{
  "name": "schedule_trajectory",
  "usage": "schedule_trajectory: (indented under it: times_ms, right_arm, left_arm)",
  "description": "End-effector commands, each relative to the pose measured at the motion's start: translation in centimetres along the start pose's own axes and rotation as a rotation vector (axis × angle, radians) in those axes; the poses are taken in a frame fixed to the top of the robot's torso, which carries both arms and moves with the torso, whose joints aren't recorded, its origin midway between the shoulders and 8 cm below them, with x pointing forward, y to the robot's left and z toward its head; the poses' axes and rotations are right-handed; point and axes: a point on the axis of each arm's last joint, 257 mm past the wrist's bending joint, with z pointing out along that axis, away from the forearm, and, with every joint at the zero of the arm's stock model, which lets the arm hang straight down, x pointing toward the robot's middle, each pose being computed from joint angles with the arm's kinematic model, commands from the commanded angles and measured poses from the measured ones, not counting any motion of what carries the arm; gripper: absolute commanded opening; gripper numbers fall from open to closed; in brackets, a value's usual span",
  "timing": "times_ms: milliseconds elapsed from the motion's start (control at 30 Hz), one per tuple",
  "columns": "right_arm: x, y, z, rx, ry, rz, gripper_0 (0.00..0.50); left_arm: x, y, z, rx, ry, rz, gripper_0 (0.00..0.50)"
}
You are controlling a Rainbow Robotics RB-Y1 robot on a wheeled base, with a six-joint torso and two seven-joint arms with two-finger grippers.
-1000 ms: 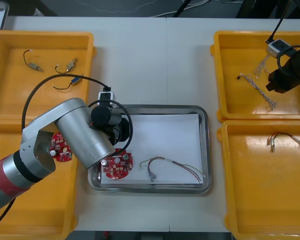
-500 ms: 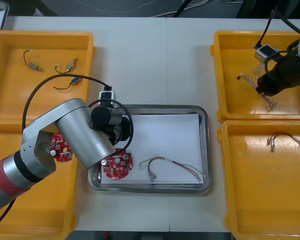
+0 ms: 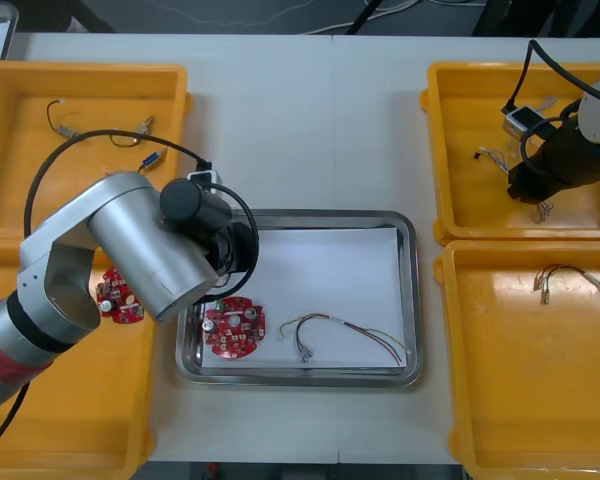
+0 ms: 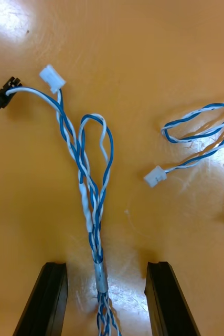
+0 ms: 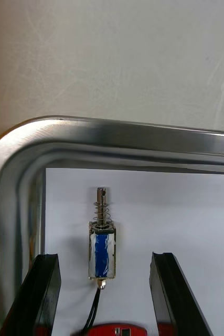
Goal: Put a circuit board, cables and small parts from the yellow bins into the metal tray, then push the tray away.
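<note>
Take the limp, light twisted blue and white cable (image 4: 93,210), in the far right yellow bin (image 3: 480,110), by its bound stem between your spread, empty right claw (image 4: 105,265); the left claw (image 5: 104,257) hangs spread above the metal tray (image 5: 117,128).

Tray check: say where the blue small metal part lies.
The small metal part lies in the metal tray's far-left corner, between the left hand's open fingers, in the left wrist view.

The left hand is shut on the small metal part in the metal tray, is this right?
Not quite. The left hand is open: the left wrist view shows its fingers standing apart, with the small metal part lying between them, touching neither, in the metal tray.
</note>
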Motion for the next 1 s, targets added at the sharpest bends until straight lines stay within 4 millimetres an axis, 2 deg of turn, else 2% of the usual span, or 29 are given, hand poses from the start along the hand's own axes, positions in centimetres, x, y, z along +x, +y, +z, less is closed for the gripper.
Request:
schedule_trajectory:
  times_ms: [33,67,100,167,200,233,467,600,700,767,1000]
  right_arm:
    - [-2.2,0.5,-0.3,0.007,-0.022,-0.059,0.431]
    - [-2.2,0.5,-0.3,0.008,-0.023,-0.059,0.417]
    - [-2.3,0.6,-0.2,0.006,-0.024,-0.059,0.352]
    - [-2.2,0.6,-0.2,0.006,-0.022,-0.058,0.174]
    - [-2.2,0.6,-0.2,0.006,-0.022,-0.059,0.061]
    - [-2.2,0.6,-0.2,0.006,-0.022,-0.058,0.001]
    - [-2.4,0.1,-0.6,0.014,-0.023,-0.076,0.0]
    - [-2.5,-0.5,-1.6,0.015,-0.013,-0.081,0.0]
    - [-3.0,-1.2,-3.1,0.024,-0.012,-0.094,0.0]
    - [-3.4,-1.9,-4.5,0.047,-0.014,-0.122,0.0]
    - [-3.8,-3.0,-8.4,0.046,-0.023,-0.122,0.0]
  left_arm:
    - [-2.0,-1.8,-2.8,0.047,-0.029,-0.049,0.5]
    - [-2.3,-1.8,-3.2,0.045,-0.028,-0.052,0.5]
    - [-2.8,-1.8,-3.8,0.049,-0.027,-0.059,0.5]
    - [-3.4,-1.7,-4.5,0.056,-0.021,-0.066,0.5]
    - [-3.9,-1.6,-5.2,0.059,-0.018,-0.064,0.5]
    - [-4.6,-1.2,-6.0,0.057,-0.017,-0.053,0.5]
    - [-7.7,1.5,-9.6,0.061,-0.002,0.0,0.5]
    - [-9.3,3.2,-10.8,0.044,-0.016,0.053,0.5]
    - [-10.5,4.4,-11.5,0.034,-0.044,0.123,0.5]
    - [-11.5,5.8,-12.0,0.005,-0.065,0.152,0.5]
    - [-13.3,8.3,-11.7,-0.02,-0.076,0.218,0.5]
